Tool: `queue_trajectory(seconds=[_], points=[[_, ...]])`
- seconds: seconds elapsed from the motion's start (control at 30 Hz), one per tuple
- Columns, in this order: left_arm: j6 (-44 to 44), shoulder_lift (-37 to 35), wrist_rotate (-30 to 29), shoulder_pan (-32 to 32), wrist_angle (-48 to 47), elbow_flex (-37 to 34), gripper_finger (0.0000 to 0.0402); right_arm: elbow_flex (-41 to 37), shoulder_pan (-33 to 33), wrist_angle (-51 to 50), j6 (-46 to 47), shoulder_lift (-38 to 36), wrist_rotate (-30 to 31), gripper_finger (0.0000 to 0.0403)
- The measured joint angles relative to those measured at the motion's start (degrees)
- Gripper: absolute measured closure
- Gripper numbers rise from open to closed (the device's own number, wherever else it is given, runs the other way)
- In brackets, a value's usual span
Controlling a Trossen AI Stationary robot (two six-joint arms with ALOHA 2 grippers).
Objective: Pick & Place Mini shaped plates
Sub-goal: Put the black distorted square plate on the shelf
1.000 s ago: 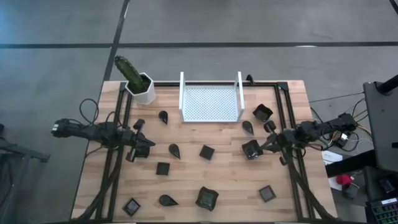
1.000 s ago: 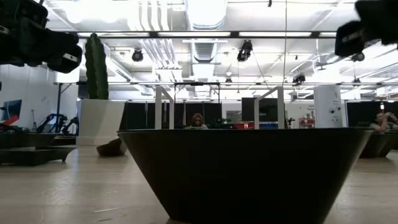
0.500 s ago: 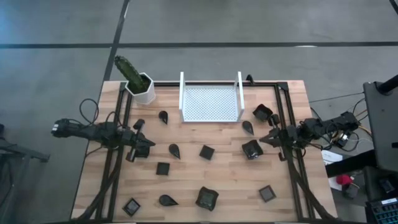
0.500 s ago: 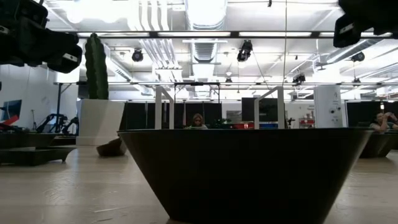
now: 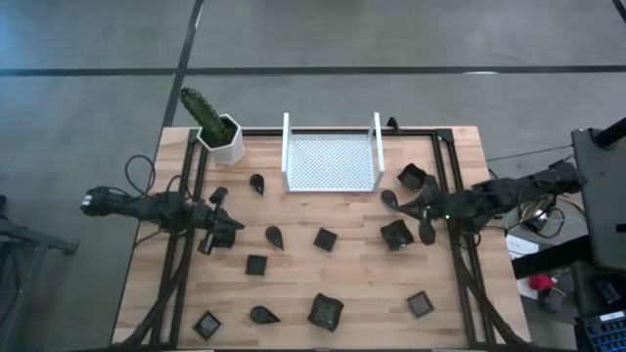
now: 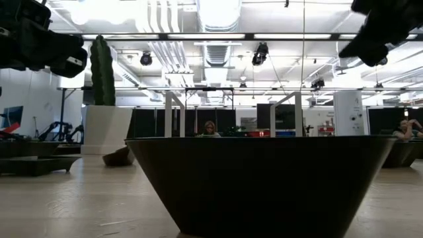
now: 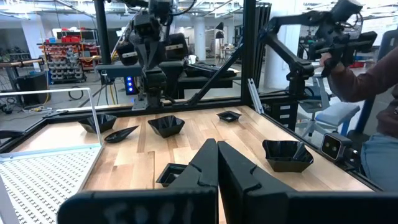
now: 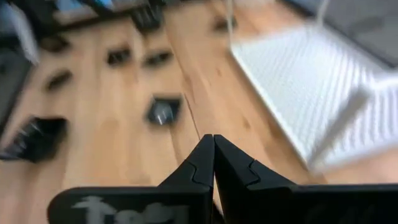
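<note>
Several mini shaped plates, small and dark, lie scattered on the wooden table: square ones [image 5: 326, 239] [image 5: 420, 304] and leaf-shaped ones [image 5: 274, 236] [image 5: 390, 199]. One plate [image 6: 264, 178] fills the low view close up. My right gripper [image 5: 404, 206] is shut with nothing in it. It hovers above the table beside the leaf-shaped plate near the tray's right corner, its fingers [image 8: 213, 149] slanting down. My left gripper [image 5: 235, 233] waits shut at the table's left, pointing level [image 7: 216, 155].
A white perforated tray [image 5: 331, 161] with upright sides stands at the far middle. A white pot with a cactus [image 5: 223, 137] is at the far left corner. Black frame rails [image 5: 460, 284] run along both sides. A person [image 7: 367, 81] is at the table's near side.
My right gripper has swung out from the right rail over the table toward the far edge and the tray's right corner. It has tipped its fingers downward and rolled, staying shut. The plates have not moved.
</note>
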Motion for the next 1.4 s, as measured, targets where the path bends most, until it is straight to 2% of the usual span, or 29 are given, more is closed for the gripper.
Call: queue_trajectory(seconds=[0.13,0.27,0.4,0.8,1.4], points=[[0.0,0.0,0.0,0.02,0.01,0.0,0.0401,5.31,-0.06,-10.73,10.94,7.78,1.08,0.0394],[0.0,0.02,0.0,0.02,0.01,0.0,0.0401,9.88,-0.23,-20.9,16.34,15.04,1.16,0.0394],[0.0,0.02,0.0,0.02,0.01,0.0,0.0401,12.73,-1.14,-24.74,18.96,20.62,0.88,0.0394],[0.0,0.01,0.0,0.02,0.01,0.0,0.0401,14.82,-6.8,-24.86,18.99,28.85,-9.99,0.0394],[0.0,0.0,0.0,0.02,0.03,0.0,0.0401,14.84,-11.19,-24.68,17.59,35.33,-12.2,0.0394]])
